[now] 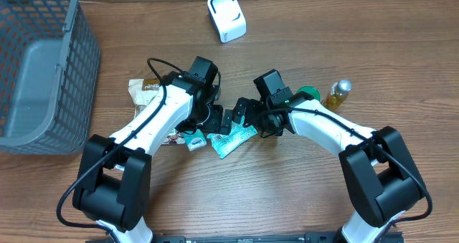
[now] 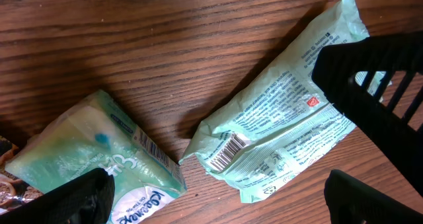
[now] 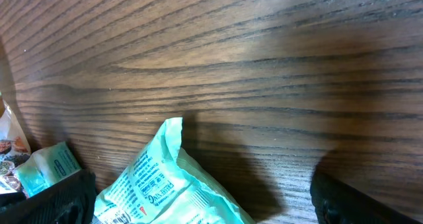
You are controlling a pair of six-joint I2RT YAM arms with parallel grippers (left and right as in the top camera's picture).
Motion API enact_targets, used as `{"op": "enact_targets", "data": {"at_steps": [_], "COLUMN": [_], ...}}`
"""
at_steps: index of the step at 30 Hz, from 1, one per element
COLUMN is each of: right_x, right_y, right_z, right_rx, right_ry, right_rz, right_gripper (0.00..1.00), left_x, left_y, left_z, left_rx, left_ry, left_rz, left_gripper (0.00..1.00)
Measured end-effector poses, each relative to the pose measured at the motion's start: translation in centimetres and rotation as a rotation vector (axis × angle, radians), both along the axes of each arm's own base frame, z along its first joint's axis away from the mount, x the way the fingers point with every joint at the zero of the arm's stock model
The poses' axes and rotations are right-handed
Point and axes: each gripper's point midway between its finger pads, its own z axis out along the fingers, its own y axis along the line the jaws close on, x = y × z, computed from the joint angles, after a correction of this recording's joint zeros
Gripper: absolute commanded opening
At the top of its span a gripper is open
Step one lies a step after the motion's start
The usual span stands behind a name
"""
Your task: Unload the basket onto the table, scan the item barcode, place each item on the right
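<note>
1. My left gripper (image 2: pixel 215 201) hangs low over the mint-green packet (image 2: pixel 277 125). Its fingers (image 2: pixel 79 197) are spread wide with nothing between them.
2. The packet lies flat on the wooden table (image 2: pixel 165 39), just ahead of those fingertips. Its barcode (image 2: pixel 228 150) faces up near the end closest to me.
3. My right gripper (image 3: pixel 201 204) is spread just as wide and holds nothing. The packet's crimped end pokes into the gap between its fingers. One dark finger crosses over the packet's other end, and I cannot tell whether it touches.
4. A grey mesh basket (image 1: pixel 43 71) stands well to the left of the packet.
5. A small tissue pack (image 2: pixel 112 164) lies just beside the packet on its left, with a strip of bare wood between them. Beyond it a brown snack bag (image 1: pixel 147 87) sits partly under my left arm.
6. The white scanner (image 1: pixel 226 16) stands well beyond the packet.
7. Right of the packet, past my right arm, are a green round thing (image 1: pixel 310 94) and a small bottle of yellow liquid (image 1: pixel 337 94).
8. From overhead, both wrists crowd over the packet and hide much of it.
</note>
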Motion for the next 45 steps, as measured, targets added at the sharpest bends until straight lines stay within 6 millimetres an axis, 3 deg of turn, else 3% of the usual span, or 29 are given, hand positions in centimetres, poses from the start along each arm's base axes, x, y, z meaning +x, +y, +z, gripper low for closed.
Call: {"op": "enact_targets", "data": {"at_steps": [45], "right_x": [0.8], "right_y": [-1.2], "right_z": [-0.2], "right_rx": [-0.067], "right_ry": [-0.041], "right_rz": [-0.032], "right_gripper": [1.00], "left_x": [0.0], "left_y": [0.0], "left_z": [0.0], "left_rx": [0.000], "left_ry": [0.000], "left_rz": [0.000], "left_gripper": [1.00]}}
